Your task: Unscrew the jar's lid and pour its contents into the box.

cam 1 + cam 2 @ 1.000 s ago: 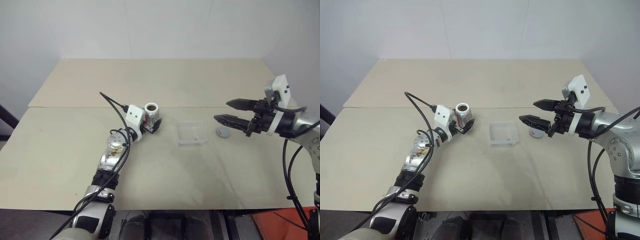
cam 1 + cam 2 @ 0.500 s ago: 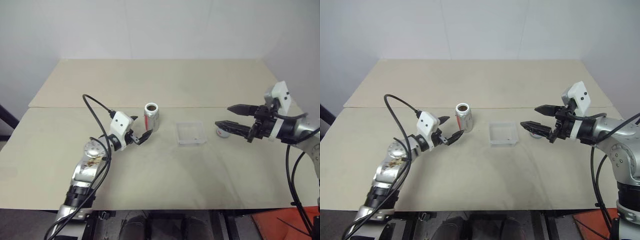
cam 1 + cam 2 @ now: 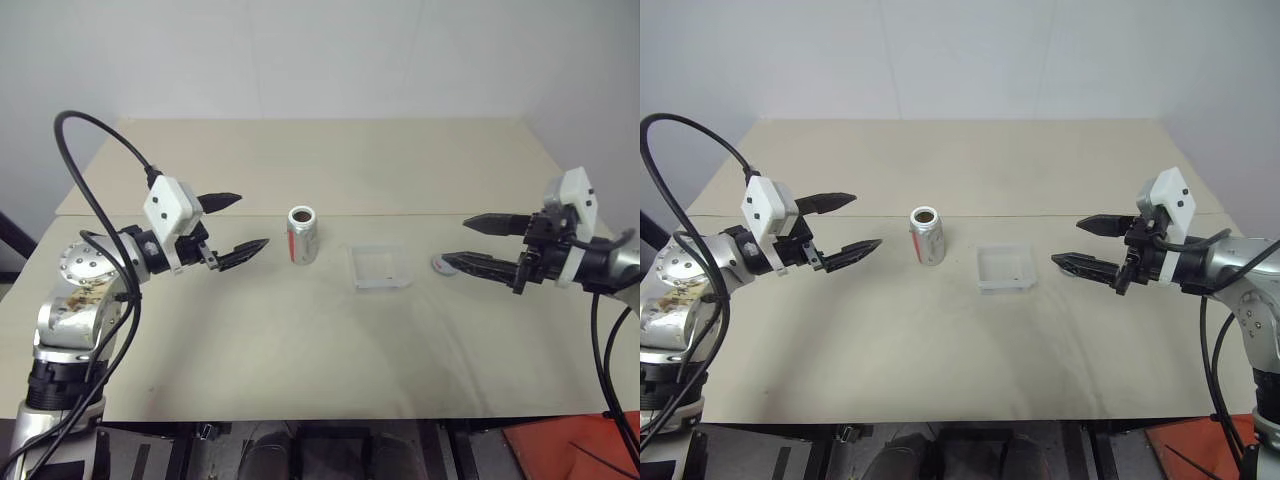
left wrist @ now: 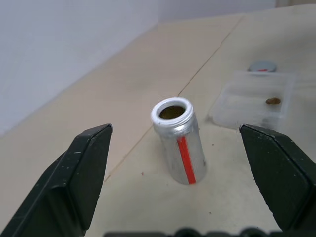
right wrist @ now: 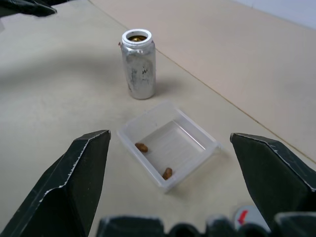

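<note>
The jar (image 3: 302, 235), a small silvery cylinder with a red stripe, stands upright and uncapped at mid-table. To its right lies the clear box (image 3: 381, 287), holding two small brown bits (image 5: 141, 147). The grey lid (image 3: 446, 265) rests flat on the table just right of the box. My left gripper (image 3: 252, 221) hovers open to the left of the jar, well apart from it and pointing toward it. On the far side of the box, my right gripper (image 3: 455, 241) is open above the lid, holding nothing.
The beige table (image 3: 300, 340) has a seam running across it behind the jar. A white wall rises behind the table's far edge. A black cable (image 3: 85, 135) loops over my left arm.
My left gripper let go of the jar and drew back to the left and up. The jar stays upright. My right gripper slid slightly to the right.
</note>
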You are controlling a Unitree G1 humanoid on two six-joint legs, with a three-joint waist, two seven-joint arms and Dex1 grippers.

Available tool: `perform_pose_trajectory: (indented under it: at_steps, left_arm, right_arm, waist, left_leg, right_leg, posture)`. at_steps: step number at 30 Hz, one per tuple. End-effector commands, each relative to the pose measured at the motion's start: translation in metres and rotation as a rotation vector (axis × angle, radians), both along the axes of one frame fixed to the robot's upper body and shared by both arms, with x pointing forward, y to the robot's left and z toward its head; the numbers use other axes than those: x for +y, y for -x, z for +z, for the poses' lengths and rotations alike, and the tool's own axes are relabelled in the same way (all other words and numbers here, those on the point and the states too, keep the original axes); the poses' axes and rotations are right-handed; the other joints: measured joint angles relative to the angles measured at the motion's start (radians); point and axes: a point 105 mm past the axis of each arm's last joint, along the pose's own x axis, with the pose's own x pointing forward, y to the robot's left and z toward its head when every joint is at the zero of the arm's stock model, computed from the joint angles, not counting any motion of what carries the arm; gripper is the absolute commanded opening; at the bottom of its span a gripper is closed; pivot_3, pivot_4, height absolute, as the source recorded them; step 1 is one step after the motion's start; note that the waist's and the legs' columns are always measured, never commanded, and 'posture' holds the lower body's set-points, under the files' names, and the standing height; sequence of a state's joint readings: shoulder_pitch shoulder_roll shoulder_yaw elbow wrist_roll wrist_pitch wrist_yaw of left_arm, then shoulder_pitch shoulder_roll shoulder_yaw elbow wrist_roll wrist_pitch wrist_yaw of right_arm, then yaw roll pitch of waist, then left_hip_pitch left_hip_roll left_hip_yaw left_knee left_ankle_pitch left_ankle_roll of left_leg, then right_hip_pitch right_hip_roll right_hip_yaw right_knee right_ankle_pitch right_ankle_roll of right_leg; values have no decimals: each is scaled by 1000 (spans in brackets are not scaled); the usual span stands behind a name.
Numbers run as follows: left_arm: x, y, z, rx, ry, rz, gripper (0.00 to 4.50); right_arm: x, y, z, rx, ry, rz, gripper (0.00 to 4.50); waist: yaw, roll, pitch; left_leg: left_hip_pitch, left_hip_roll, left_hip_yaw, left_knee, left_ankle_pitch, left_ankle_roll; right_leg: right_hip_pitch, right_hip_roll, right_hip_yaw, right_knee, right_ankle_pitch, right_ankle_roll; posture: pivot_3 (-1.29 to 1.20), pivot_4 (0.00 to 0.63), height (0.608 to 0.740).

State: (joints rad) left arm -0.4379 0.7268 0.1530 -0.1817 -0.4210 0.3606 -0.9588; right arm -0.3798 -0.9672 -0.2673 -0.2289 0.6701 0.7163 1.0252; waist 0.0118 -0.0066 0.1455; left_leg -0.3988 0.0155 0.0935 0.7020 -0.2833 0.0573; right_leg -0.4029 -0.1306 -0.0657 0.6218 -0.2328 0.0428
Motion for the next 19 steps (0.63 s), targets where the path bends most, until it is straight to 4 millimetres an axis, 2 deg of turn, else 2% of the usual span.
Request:
perform_pose_trajectory:
  at_steps: [1, 7, 19]
  left_arm:
    - [-3, 8, 12, -22, 76, -57, 4489]
    - [-4, 12, 3, 17, 28, -87, 4489]
    - [-13, 17, 4, 74, 87, -157, 4489]
  right_arm:
    - [-5, 5, 13, -63, 20, 12, 4500]
    - [-4, 7, 13, -63, 27, 28, 4500]
    - [-4, 13, 11, -65, 35, 49, 4500]
  waist:
    - [0, 0, 0]
    - [0, 0, 0]
    - [0, 0, 0]
  left_leg:
    - [0, 0, 0, 0, 0, 0]
    - [0, 0, 0, 0, 0, 0]
    - [0, 0, 0, 0, 0, 0]
  right_leg:
    - [0, 0, 0, 0, 0, 0]
    - [0, 0, 0, 0, 0, 0]
    - [0, 0, 0, 0, 0, 0]
  posture:
    - [0, 150, 740]
    - [0, 150, 740]
    - [0, 150, 740]
